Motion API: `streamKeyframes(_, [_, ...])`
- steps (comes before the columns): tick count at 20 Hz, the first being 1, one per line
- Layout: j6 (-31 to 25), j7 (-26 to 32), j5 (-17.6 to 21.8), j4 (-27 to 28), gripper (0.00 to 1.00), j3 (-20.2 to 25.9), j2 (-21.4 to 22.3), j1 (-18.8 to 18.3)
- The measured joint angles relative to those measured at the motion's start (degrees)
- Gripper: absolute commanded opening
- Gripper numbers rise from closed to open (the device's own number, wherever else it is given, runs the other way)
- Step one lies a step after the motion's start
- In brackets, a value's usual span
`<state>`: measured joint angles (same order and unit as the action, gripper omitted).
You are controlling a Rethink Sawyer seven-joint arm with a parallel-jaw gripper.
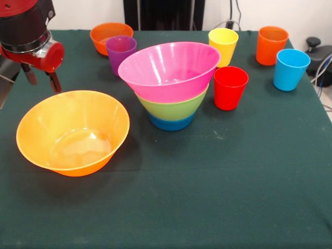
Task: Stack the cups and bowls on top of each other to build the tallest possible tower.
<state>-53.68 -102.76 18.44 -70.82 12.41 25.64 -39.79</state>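
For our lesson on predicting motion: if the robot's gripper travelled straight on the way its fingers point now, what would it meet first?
The gripper points straight down, fingers apart, empty. It would probably first meet the far rim of the large orange bowl, or the green cloth just behind it; depth is unclear.

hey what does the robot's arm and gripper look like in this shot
Only the arm's end shows at the top left: a black cylindrical body with a red top edge, a silver metal ring below it, then a glossy red rounded housing. From that hang the gripper's two thin dark fingers. No cables or markings are visible on it.
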Motion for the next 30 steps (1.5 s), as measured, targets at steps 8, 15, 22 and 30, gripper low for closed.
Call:
streamKeyframes(8, [0.0, 0.0, 0.07, -0.01, 1.0, 0.0, -0.01, 0.0])
streamKeyframes(15, [0.0, 0.0, 0.12, -0.02, 1.0, 0.07, -0.01, -0.09])
streamKeyframes(22, [0.0, 0.0, 0.12, -0.52, 1.0, 0.11, 0.08, -0.45])
streamKeyframes(30, [0.0, 0.0, 0.12, -2.25, 1.0, 0.12, 0.28, -1.36])
